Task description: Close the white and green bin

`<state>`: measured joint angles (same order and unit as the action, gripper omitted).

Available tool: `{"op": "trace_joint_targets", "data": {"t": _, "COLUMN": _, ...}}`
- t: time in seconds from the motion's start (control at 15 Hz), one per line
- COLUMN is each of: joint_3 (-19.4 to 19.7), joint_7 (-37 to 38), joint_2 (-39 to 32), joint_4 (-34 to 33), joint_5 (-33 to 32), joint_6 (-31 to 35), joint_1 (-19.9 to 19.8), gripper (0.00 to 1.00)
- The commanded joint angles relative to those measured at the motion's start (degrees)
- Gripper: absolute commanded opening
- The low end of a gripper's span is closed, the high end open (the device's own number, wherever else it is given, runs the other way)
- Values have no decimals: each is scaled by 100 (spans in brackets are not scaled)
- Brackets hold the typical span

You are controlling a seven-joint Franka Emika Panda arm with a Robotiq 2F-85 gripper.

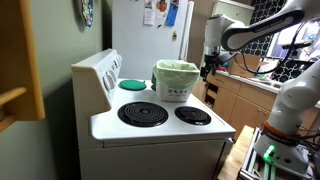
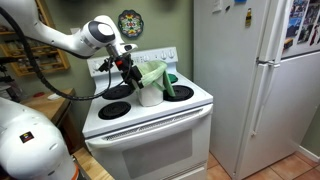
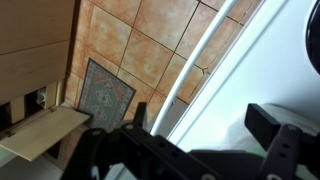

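**One bin upright and open, claw beside it**

White and green bin [image 1: 175,85] stands on the white stove [image 1: 165,132] at a front burner. Its long axis is vertical and the mouth points straight up, with the pale green liner folded over the rim. Flat green disc [image 1: 132,84] lies on a rear burner, apart from the bin. Claw [image 1: 208,70] hangs just beside the bin near rim height, not touching it in both exterior views. Wrist view: fingers [image 3: 262,118] apart, nothing between them, floor tiles [image 3: 140,40] beyond.

Exterior views face the stove [image 1: 165,131] [image 2: 150,150] from different sides; wrist faces floor [image 3: 140,40].
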<state>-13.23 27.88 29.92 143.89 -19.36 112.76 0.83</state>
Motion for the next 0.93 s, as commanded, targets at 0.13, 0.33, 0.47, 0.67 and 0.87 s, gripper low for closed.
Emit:
{"op": "trace_joint_targets", "data": {"t": 0.13, "joint_3": -174, "joint_7": 102, "joint_2": -104, "joint_4": 69, "joint_5": -438, "joint_6": 65, "joint_1": -83, "gripper": 100}}
{"op": "trace_joint_targets", "data": {"t": 0.33, "joint_3": -38, "joint_7": -61, "joint_2": -92, "joint_4": 368, "joint_5": -1327, "joint_6": 795, "joint_1": -215, "gripper": 100}}
{"op": "trace_joint_targets", "data": {"t": 0.47, "joint_3": 204, "joint_7": -258, "joint_2": 107, "joint_4": 664, "joint_5": -1655, "joint_6": 1428, "joint_1": -250, "gripper": 100}}
{"op": "trace_joint_targets", "data": {"t": 0.67, "joint_3": 795, "joint_7": -854, "joint_2": 291, "joint_4": 1119, "joint_5": -1809, "joint_6": 2755, "joint_1": -263, "gripper": 100}}
{"op": "trace_joint_targets", "data": {"t": 0.87, "joint_3": 714, "joint_7": -963, "joint_2": 61, "joint_4": 973, "joint_5": -1490, "joint_6": 3023, "joint_1": -441, "gripper": 100}}
